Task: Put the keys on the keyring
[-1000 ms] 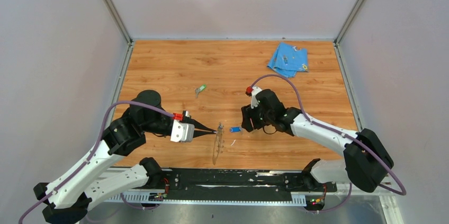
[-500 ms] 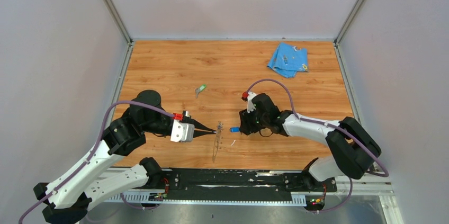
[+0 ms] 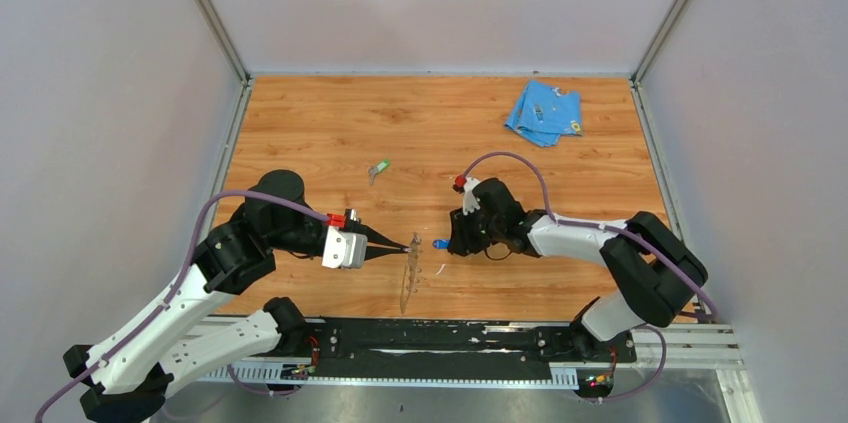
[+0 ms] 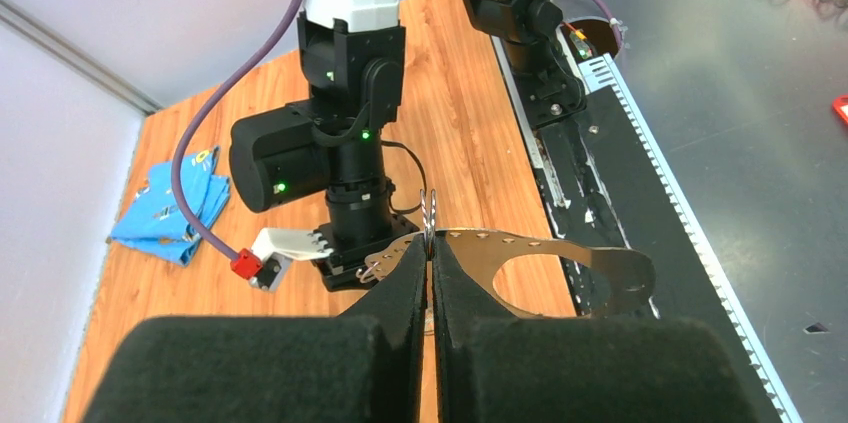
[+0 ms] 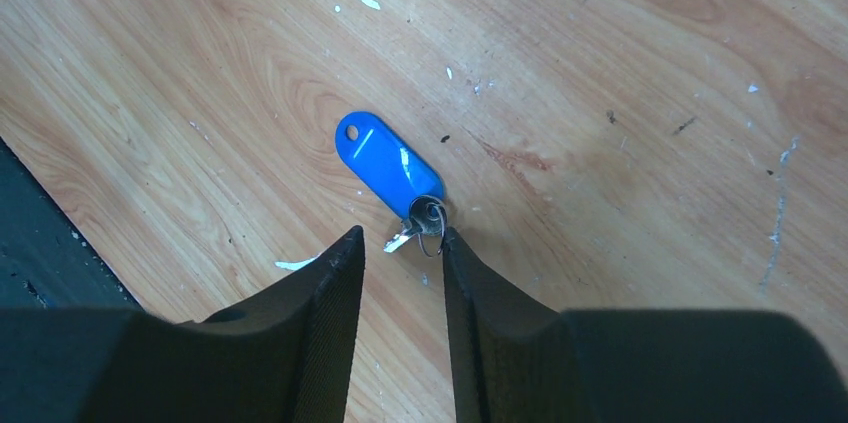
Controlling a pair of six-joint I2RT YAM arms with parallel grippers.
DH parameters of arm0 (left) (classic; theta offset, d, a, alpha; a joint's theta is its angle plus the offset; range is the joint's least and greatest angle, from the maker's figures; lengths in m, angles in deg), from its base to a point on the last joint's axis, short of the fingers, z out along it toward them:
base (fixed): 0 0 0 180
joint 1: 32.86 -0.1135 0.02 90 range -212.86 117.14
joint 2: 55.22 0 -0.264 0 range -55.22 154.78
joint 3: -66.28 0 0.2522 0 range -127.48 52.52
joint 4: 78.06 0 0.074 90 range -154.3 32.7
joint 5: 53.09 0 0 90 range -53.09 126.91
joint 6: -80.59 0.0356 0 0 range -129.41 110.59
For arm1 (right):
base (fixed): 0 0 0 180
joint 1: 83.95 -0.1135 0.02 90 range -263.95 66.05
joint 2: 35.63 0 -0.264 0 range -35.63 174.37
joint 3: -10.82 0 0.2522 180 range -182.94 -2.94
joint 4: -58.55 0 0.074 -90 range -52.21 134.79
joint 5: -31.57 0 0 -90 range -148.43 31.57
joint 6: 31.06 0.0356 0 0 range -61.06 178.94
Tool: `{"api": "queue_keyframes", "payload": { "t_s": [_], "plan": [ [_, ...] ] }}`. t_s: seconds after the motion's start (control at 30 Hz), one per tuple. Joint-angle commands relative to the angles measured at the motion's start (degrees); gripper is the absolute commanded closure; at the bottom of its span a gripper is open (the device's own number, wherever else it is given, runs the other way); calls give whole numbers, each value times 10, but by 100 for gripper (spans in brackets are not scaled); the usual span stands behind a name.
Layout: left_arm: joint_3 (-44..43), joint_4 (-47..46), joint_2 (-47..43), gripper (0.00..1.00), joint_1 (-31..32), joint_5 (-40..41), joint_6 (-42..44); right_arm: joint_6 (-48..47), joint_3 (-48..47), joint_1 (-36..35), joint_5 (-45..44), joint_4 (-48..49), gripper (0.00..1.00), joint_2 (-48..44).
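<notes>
Key, blue head [image 5: 388, 163]: flat on table, metal end between right gripper [image 5: 400, 240] tips, long axis slanting away | jaws narrow, not clamped | left gripper [image 4: 430, 253] pinches keyring [image 4: 620, 268] upright | green key [image 3: 379, 169] farther off.

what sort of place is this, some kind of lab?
Probably a lab robot cell: a wood-grain tabletop boxed in by plain pale panels, the left arm and right arm bolted to a black rail at its near edge, and a few small props like the blue key.
</notes>
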Motion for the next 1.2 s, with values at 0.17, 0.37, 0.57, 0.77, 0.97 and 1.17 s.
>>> {"api": "queue_keyframes", "payload": {
  "t_s": [0.17,0.37,0.57,0.77,0.97,1.17],
  "plan": [
    [-14,-1,-2,100,3,-5,-2,11,21,13,-4,-3,68,-17],
    [-16,-2,0,100,3,-6,-3,10,27,15,-12,-11,78,-29],
    [-16,-1,0,100,3,-6,-3,16,25,16,-18,-5,89,-19],
    [-18,4,0,100,3,-5,2,22,15,16,-17,-1,85,-5],
    [-18,13,-1,100,3,-6,10,27,19,16,-24,8,91,-4],
    [-11,24,-6,100,3,-3,25,41,20,16,-19,28,100,-8]
  ]
}}
